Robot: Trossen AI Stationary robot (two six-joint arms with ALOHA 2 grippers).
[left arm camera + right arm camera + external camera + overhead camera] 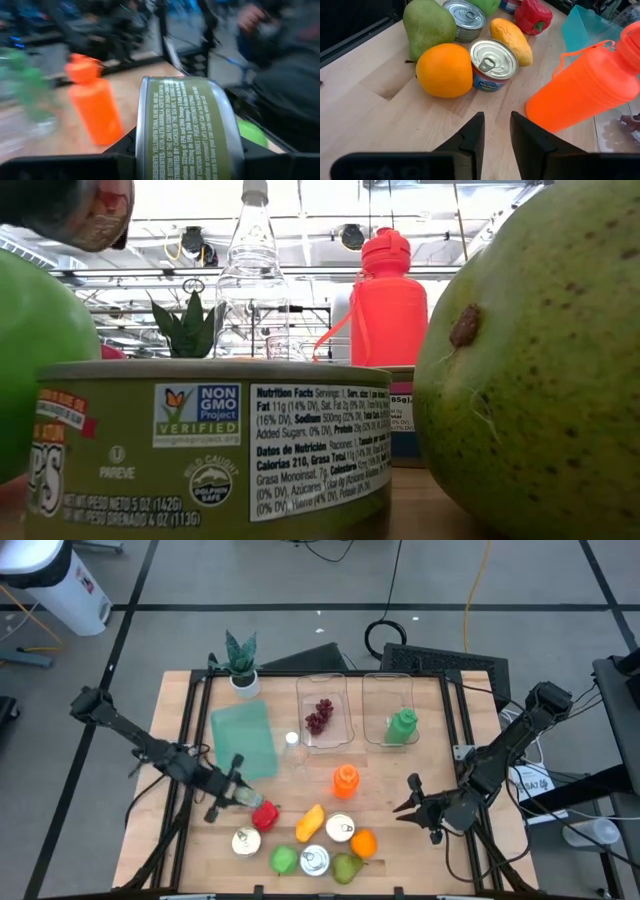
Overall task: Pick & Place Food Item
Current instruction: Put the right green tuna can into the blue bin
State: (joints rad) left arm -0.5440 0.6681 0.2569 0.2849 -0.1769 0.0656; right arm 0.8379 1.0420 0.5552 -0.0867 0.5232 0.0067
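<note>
The high view looks steeply down on the whole surface [190,700]. The low view sits at surface height, very close behind a tin can [210,445] and a pear [530,370]. Each wrist view looks forward close over the surface; all four share the orange bottle [345,780].

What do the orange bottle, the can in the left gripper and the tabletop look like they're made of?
The orange bottle looks like matte moulded plastic: even colour, soft sheen, a strap in the same material. The can held in the left gripper looks like metal with a printed olive label and a bright silvery rim. The tabletop looks like pale, smooth wood planks with visible grain and seams.
</note>
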